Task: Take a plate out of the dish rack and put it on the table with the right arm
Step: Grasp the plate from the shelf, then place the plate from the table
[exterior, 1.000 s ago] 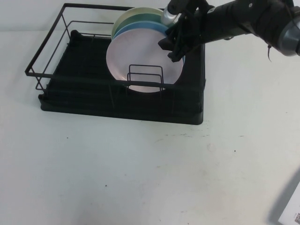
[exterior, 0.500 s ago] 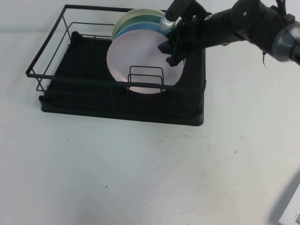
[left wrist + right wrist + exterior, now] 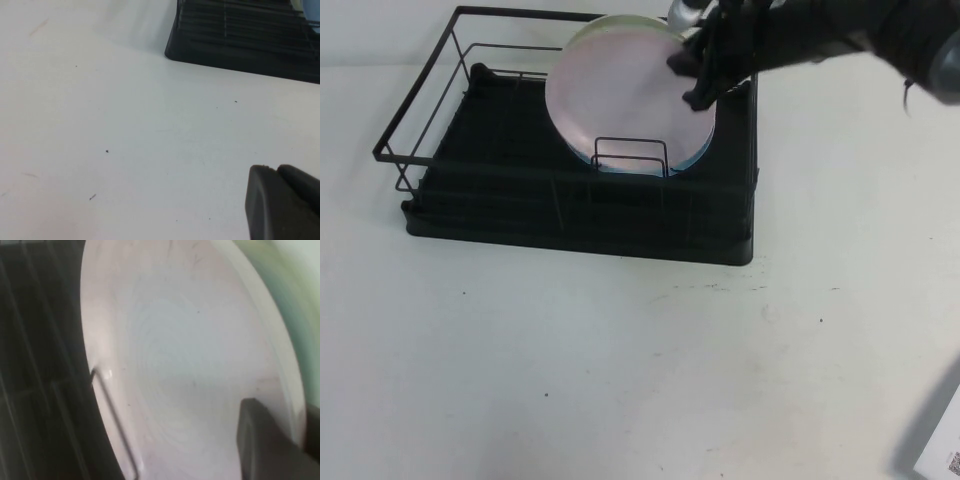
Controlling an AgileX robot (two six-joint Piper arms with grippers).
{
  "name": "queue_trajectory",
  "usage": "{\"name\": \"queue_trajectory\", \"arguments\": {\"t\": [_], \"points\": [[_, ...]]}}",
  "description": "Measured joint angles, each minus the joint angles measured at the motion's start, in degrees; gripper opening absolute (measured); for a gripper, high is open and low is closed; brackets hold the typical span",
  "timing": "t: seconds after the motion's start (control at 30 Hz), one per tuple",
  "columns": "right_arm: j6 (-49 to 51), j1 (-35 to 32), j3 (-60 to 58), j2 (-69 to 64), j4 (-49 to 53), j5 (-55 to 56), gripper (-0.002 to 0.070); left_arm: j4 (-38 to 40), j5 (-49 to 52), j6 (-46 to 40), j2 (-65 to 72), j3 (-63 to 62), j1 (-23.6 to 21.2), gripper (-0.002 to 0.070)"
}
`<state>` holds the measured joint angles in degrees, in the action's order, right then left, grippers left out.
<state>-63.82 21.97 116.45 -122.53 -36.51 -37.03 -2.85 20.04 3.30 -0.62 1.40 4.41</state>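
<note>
The pale pink plate (image 3: 620,95) stands upright in the black dish rack (image 3: 570,238), its lower edge behind a small wire divider (image 3: 631,160). My right gripper (image 3: 695,75) is shut on the plate's right rim. In the right wrist view the plate (image 3: 185,355) fills the frame, and its rim sits between the jaws of the right gripper (image 3: 295,415). A light blue plate (image 3: 698,157) and a green plate (image 3: 620,17) peek out behind it. My left gripper (image 3: 276,169) hangs shut and empty over the white table (image 3: 125,140), out of the high view.
The rack's tall wire frame (image 3: 415,100) surrounds the plates at the back left of the table (image 3: 620,380). A white object with a printed label (image 3: 942,450) lies at the front right corner. The rack's base corner (image 3: 240,40) shows in the left wrist view.
The pink plate has risen and tipped more upright, now covering most of the blue and green plates. My right gripper has moved up and back with it.
</note>
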Motion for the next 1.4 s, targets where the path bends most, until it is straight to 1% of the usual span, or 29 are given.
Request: {"name": "queue_trajectory", "arguments": {"t": [0.17, 0.23, 0.33, 0.47, 0.57, 0.67, 0.77, 0.87, 0.93, 1.0, 1.1, 1.23, 1.33, 1.4], "points": [[5.9, -0.2, 0.0, 7.2, 3.8, -2.3, 0.0062, 0.0, 0.0, 0.0, 0.0, 0.0, 0.0, -0.0004], [9.3, -0.2, 0.0, 10.1, 5.0, -5.3, 0.0062, 0.0, 0.0, 0.0, 0.0, 0.0, 0.0, -0.0004], [15.6, -0.1, 0.0, 14.5, 7.6, -9.6, 0.0062, 0.0, 0.0, 0.0, 0.0, 0.0, 0.0, -0.0004], [27.0, -0.1, 0.0, 20.2, 11.4, -18.0, 0.0062, 0.0, 0.0, 0.0, 0.0, 0.0, 0.0, -0.0004], [34.0, -0.1, -0.4, 23.2, 12.4, -24.2, 0.0062, 0.0, 0.0, 0.0, 0.0, 0.0, 0.0, -0.0004], [39.2, -0.1, -3.7, 26.2, 12.4, -26.7, 0.0062, 0.0, 0.0, 0.0, 0.0, 0.0, 0.0, -0.0004], [42.0, -0.1, -11.4, 30.6, 12.2, -25.6, 0.0062, 0.0, 0.0, 0.0, 0.0, 0.0, 0.0, -0.0004], [43.1, -0.1, -22.5, 36.2, 10.2, -20.6, 0.0062, 0.0, 0.0, 0.0, 0.0, 0.0, 0.0, -0.0004], [43.4, -0.1, -31.4, 39.9, 6.7, -16.1, 0.0062, 0.0, 0.0, 0.0, 0.0, 0.0, 0.0, -0.0004], [43.5, -0.1, -39.8, 43.5, 0.6, -12.2, 0.0062, 0.0, 0.0, 0.0, 0.0, 0.0, 0.0, -0.0004], [43.5, -0.1, -49.1, 45.4, -8.9, -8.8, 0.0062, 0.0, 0.0, 0.0, 0.0, 0.0, 0.0, -0.0004], [43.5, -0.1, -56.6, 43.2, -12.7, -4.9, 0.0062, 0.0, 0.0, 0.0, 0.0, 0.0, 0.0, -0.0004], [43.2, -0.1, -58.2, 39.3, -13.7, -2.5, 0.0062, 0.0, 0.0, 0.0, 0.0, 0.0, 0.0, -0.0004], [41.1, -0.1, -58.3, 36.3, -15.5, -1.3, 0.0062, 0.0, 0.0, 0.0, 0.0, 0.0, 0.0, -0.0004]]}}
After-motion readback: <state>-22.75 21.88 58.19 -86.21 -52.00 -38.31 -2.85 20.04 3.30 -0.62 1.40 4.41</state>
